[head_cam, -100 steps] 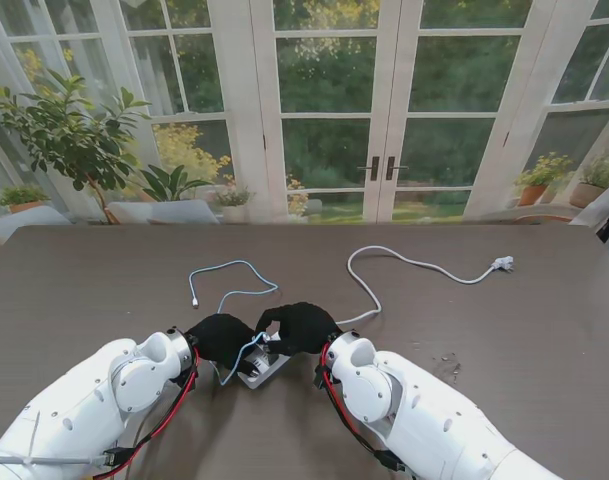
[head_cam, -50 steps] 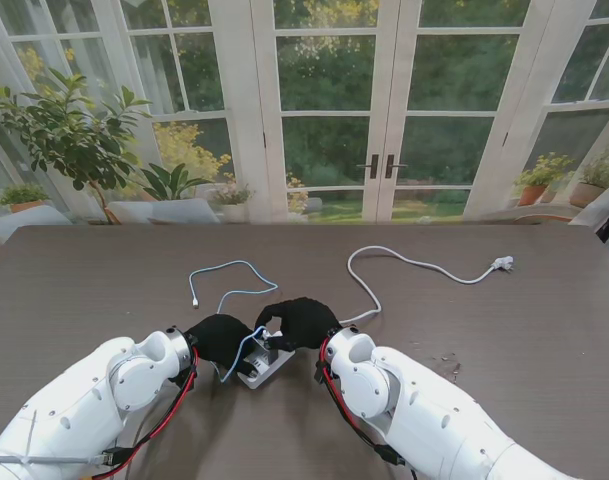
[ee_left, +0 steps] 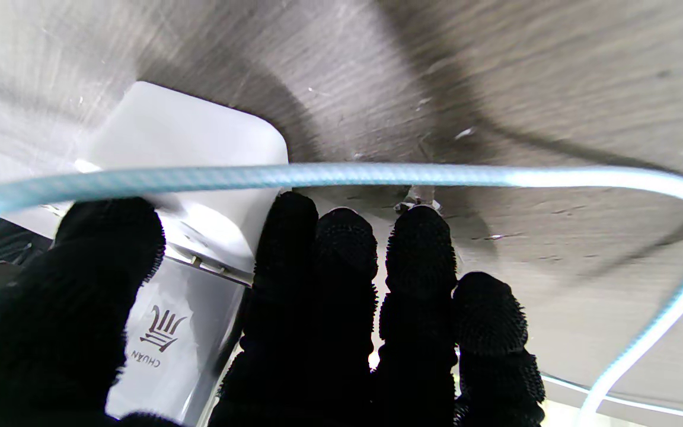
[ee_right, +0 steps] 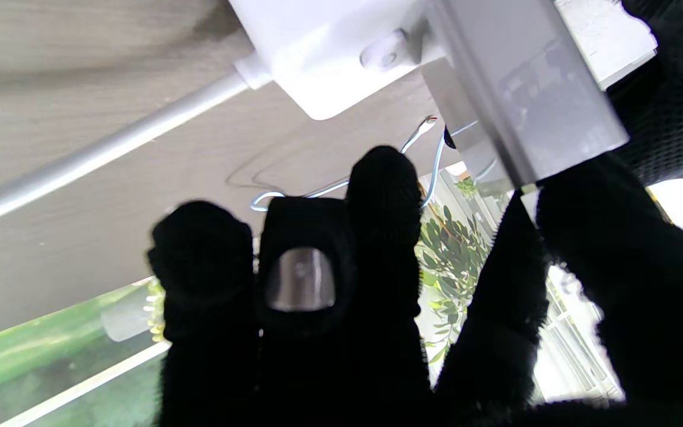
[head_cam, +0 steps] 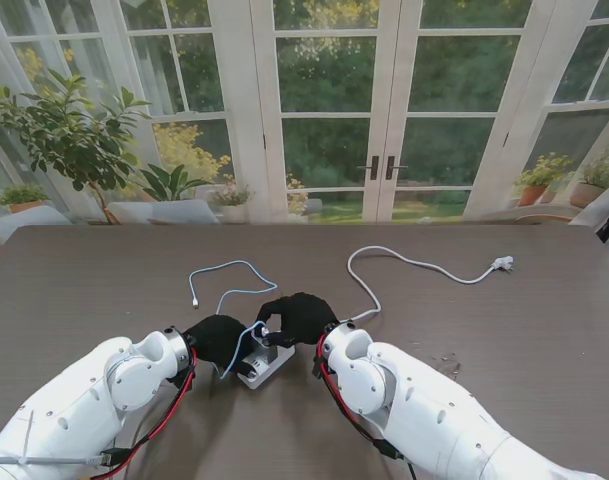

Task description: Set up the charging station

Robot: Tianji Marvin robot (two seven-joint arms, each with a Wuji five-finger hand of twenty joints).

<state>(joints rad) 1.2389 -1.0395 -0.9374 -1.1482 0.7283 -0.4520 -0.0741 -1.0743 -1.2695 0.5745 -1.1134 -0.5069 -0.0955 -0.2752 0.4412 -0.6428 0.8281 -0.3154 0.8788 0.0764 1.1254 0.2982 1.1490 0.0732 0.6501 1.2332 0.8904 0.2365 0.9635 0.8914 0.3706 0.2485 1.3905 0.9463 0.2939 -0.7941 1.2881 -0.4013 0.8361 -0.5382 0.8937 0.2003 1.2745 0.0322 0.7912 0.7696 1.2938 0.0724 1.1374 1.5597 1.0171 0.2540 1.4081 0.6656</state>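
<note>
Gripping the blue cable's plug at the grey adapter (head_cam: 267,354) in the white power strip (head_cam: 260,369), right hand (head_cam: 300,318) clamps it; left hand (head_cam: 218,338) steadies the strip.

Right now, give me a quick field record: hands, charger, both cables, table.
left hand: part open, fingers against the power strip
right hand: shut on the light blue cable's plug
charger block: grey, plugged into the white power strip
light blue cable: runs from the right hand, loops farther from me, free end lying on the table
white cable: runs from the power strip to the right, plug at the far end, unconnected
table: dark wood grain, small specks to the right of the right arm
</note>
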